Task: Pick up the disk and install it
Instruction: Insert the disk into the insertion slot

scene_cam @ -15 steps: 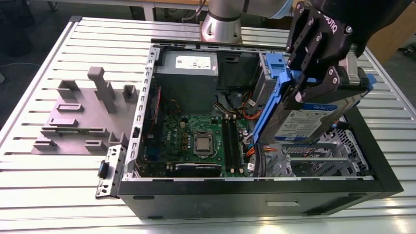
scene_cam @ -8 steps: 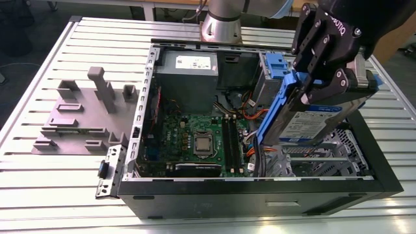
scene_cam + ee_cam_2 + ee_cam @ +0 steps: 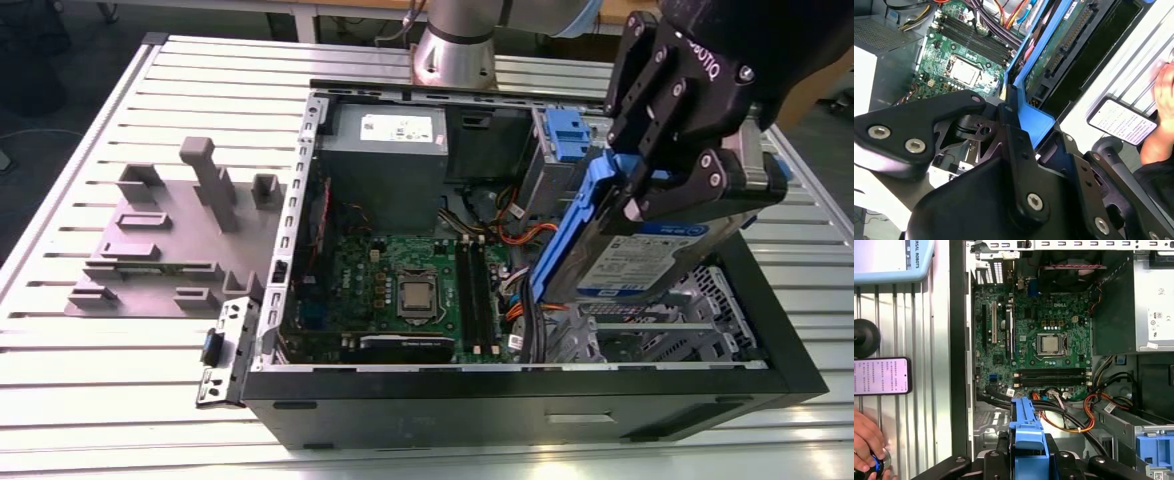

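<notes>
Gripper [image 3: 667,188] is clenching the disk [image 3: 638,262] by the upper end of its blue frame [image 3: 571,232], fingers [image 3: 707,178] pinching it from both sides. In the second wrist view the disk's green circuit side [image 3: 1066,42] is running away from the jaws. Disk is hanging steeply tilted at the right of the exterior view. Its lower end is reaching into the open PC case [image 3: 534,405], far as I can tell, over the grey bay metalwork [image 3: 654,335] at lower right and beside the motherboard [image 3: 414,290]. So it's in the grasp, extending down and away from the fingertips, not yet seated.

Judging this as the insertion approach. Doing it well prob. means:
- squaring the disk w/ the bay before pressing
- going slow
- watching the orange cables [image 3: 523,235] just beside the blue edge, a snag risk

Grip is on one end only, so the free end could be levering if it's catching metal; light force seems wise. A person's hand [image 3: 866,445] and a phone [image 3: 881,376] are resting on the slatted table [image 3: 147,330] outside the case.
</notes>
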Robot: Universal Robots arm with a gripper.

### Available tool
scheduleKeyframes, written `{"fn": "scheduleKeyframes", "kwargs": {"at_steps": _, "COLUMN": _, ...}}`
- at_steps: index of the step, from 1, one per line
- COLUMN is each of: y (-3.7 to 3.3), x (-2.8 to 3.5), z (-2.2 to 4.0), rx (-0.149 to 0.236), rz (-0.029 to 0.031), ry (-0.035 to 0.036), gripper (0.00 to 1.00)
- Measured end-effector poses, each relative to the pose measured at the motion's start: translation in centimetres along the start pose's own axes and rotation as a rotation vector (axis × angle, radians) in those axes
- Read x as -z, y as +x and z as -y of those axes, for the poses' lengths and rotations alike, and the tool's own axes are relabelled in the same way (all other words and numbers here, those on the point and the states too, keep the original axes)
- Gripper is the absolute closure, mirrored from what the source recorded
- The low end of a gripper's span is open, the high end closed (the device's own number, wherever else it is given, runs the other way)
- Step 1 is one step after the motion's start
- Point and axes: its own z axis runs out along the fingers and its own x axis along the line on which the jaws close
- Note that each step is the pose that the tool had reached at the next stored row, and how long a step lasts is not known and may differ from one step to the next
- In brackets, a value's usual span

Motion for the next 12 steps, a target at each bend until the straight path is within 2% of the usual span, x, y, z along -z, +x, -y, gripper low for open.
{"fn": "scheduleKeyframes", "kwargs": {"at_steps": 8, "y": 0.05, "x": 0.14, "z": 0.18, "rx": 0.0, "rz": 0.0001, "ry": -0.0007, "gripper": 0.63}}
{"fn": "scheduleKeyframes", "kwargs": {"at_steps": 12, "y": 0.05, "x": 0.15, "z": 0.52, "rx": 0.0, "rz": -0.0001, "ry": -0.0009, "gripper": 0.63}}
